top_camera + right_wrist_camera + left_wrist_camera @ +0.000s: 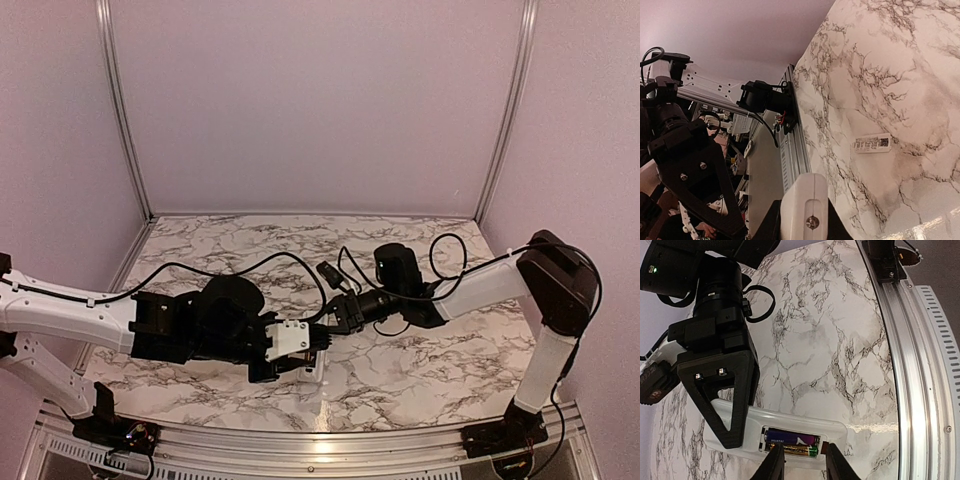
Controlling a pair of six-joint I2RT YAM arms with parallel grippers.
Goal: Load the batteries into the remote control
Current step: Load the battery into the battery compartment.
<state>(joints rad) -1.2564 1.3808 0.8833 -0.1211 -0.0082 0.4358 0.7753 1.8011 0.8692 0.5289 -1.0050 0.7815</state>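
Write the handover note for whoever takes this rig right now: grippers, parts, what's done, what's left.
Grippers: the right gripper is shut on one end of the remote control, with its open slot facing the left wrist camera. The left gripper is open, its fingers straddling the slot's near edge and clamping nothing visible.
Parts: the blackish battery and the golden battery lie side by side in the slot.
Done: both batteries are in.
Left: probably check that they are seated. A small white labelled piece lies on the table. It may be the cover, and if so, fit it.
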